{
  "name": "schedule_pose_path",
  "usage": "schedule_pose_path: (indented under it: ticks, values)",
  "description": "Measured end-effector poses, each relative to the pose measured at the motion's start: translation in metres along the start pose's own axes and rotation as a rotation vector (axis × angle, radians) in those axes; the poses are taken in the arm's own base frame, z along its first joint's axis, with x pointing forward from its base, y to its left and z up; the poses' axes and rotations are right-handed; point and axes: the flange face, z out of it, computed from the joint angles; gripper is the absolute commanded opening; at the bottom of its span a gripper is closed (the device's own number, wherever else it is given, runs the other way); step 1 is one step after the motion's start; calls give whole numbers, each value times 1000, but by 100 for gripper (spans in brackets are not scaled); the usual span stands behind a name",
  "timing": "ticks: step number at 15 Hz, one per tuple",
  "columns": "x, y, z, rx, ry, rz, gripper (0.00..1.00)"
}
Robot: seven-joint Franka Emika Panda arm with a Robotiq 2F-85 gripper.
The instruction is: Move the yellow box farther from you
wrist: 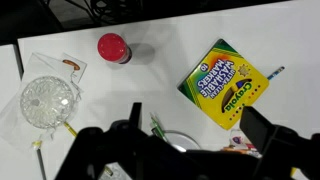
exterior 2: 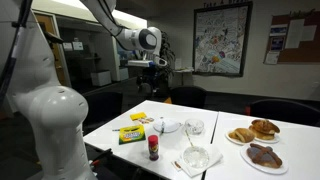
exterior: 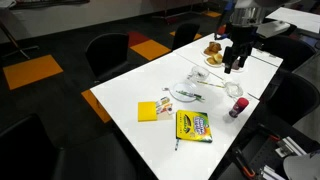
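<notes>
Dim room, bright tabletop (soft shadows)

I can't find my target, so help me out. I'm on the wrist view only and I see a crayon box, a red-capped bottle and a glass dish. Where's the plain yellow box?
Observer: The yellow box lies flat on the table beside the crayon box, not touching it and mostly hidden behind the gripper in your frame.
Operator: How high is the gripper?
Observer: In an exterior view the gripper hangs well above the tabletop, touching nothing.
Operator: Anything else on the table I'm missing?
Observer: Pastries sit at the table end away from the yellow box.
</notes>
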Motion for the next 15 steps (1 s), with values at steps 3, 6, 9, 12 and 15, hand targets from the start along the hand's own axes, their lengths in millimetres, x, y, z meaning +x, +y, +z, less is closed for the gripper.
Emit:
schedule_pose_path:
  ticks: [3, 6, 9, 12, 15]
  values:
    - [0, 0, 0, 0, 0, 0, 100]
    - [0, 0, 0, 0, 0, 0, 100]
    - [0, 0, 0, 0, 0, 0, 100]
    - [1, 1, 2, 0, -6, -33, 100]
    - [12, 5, 10, -29, -16, -157, 100]
